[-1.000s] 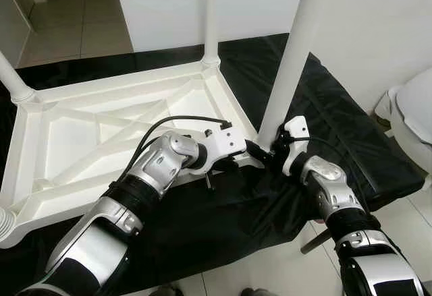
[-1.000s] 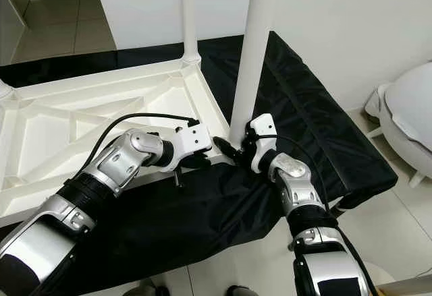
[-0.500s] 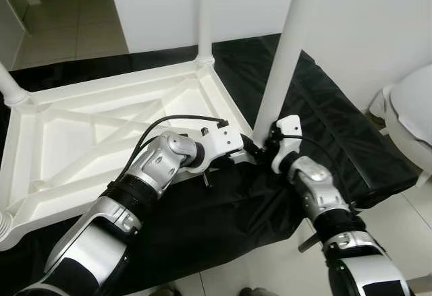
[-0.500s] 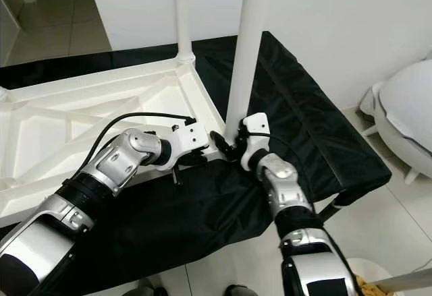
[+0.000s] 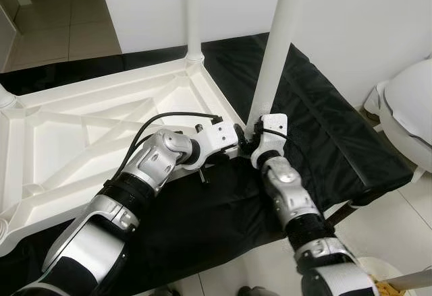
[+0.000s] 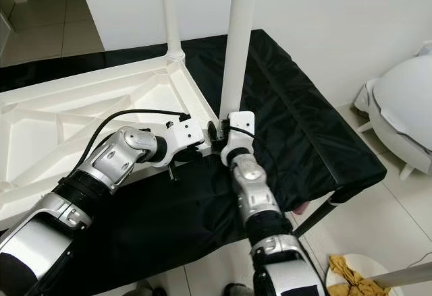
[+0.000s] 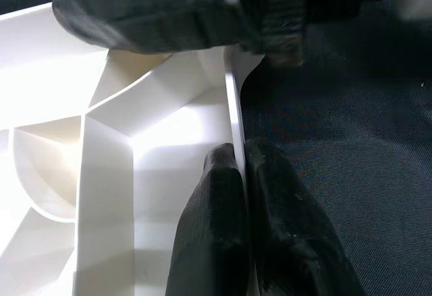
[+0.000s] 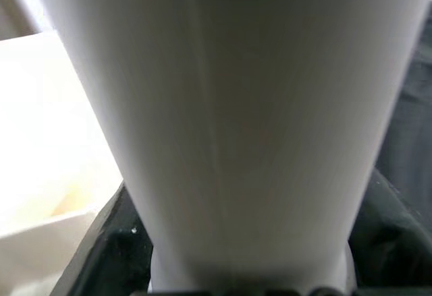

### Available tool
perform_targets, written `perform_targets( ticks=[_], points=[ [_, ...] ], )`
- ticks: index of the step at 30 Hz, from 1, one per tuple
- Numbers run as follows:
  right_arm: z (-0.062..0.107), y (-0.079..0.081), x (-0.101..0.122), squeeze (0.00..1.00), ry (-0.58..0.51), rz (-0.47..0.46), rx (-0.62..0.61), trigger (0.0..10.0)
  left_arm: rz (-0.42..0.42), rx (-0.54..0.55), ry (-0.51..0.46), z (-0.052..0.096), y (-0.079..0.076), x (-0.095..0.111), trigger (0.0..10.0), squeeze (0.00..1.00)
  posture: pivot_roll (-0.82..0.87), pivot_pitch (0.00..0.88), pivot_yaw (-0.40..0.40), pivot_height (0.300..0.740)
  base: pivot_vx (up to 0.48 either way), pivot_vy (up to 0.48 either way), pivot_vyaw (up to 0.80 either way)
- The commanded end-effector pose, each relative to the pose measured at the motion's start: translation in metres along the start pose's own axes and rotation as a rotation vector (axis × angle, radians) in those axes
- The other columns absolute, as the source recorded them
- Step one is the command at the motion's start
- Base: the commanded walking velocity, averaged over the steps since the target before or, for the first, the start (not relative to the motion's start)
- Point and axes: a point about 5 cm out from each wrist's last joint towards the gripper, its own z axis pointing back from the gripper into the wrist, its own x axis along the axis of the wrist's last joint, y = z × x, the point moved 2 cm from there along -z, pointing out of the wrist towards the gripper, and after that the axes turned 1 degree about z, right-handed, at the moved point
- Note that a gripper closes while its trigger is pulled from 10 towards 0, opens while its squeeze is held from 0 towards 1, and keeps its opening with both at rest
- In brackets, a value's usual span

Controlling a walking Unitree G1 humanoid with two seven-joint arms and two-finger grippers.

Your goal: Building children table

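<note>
The white table top (image 5: 81, 134) lies upside down on a black cloth (image 5: 337, 141). A white leg (image 5: 273, 60) stands at its near right corner. My right gripper (image 5: 255, 133) is shut around the foot of this leg, with black fingers (image 8: 108, 242) on either side of the leg (image 8: 229, 107). Just left of that corner, my left gripper (image 5: 236, 136) is shut on the table top's thin rim (image 7: 233, 107), and its fingertips (image 7: 223, 164) pinch the edge. Another leg (image 5: 194, 13) stands at the far corner.
A third leg's base (image 5: 5, 97) shows at the far left. A white rounded object (image 5: 408, 107) stands on the floor to the right. A white bowl with yellow cloth (image 6: 351, 272) sits on the floor at the near right. A white wall rises behind the cloth.
The view has shifted. My right forearm has swung in to the left, with its wrist now close against the leg's foot. The left gripper has stayed on the rim.
</note>
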Motion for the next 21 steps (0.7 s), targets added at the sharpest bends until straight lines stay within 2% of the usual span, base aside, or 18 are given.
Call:
perform_targets(
  ticks=[1,5,12,13,17,18,21],
  points=[
    [0.0050,-0.0515,-0.0139,0.00,0.074,-0.025,-0.284,0.0,-0.042,-0.047,0.009,0.0011,-0.0042,0.0008,10.0,0.00,-0.06,0.073,0.042,0.740,0.000,0.000,0.00],
    [0.0083,-0.0461,-0.0152,0.00,0.084,-0.034,-0.328,0.0,-0.040,-0.051,0.006,0.0001,-0.0052,0.0016,10.0,0.00,-0.06,0.076,0.046,0.740,0.000,0.000,0.00],
    [0.0072,-0.0512,-0.0129,0.00,0.079,-0.030,-0.335,0.0,-0.042,-0.055,0.006,-0.0006,-0.0056,0.0020,10.0,0.00,-0.07,0.077,0.046,0.740,0.000,0.000,0.00],
    [0.0069,-0.0496,-0.0126,0.00,0.080,-0.031,-0.329,10.0,-0.042,-0.055,0.005,-0.0008,-0.0056,0.0021,10.0,0.00,-0.07,0.077,0.047,0.740,0.000,0.000,0.00],
    [0.0068,-0.0459,-0.0115,0.00,0.076,-0.029,-0.317,10.0,-0.041,-0.054,0.005,-0.0010,-0.0054,0.0021,10.0,0.00,-0.07,0.076,0.045,0.740,0.000,0.000,0.00],
    [0.0070,-0.0445,-0.0108,1.00,0.069,-0.033,-0.306,10.0,-0.040,-0.053,0.004,-0.0010,-0.0054,0.0022,10.0,0.00,-0.07,0.076,0.045,0.740,0.000,0.000,0.00],
    [0.0072,-0.0429,-0.0088,1.00,0.054,-0.022,-0.284,10.0,-0.040,-0.052,0.003,-0.0011,-0.0053,0.0022,10.0,0.00,-0.07,0.075,0.046,0.740,0.000,0.000,0.00]
  ],
)
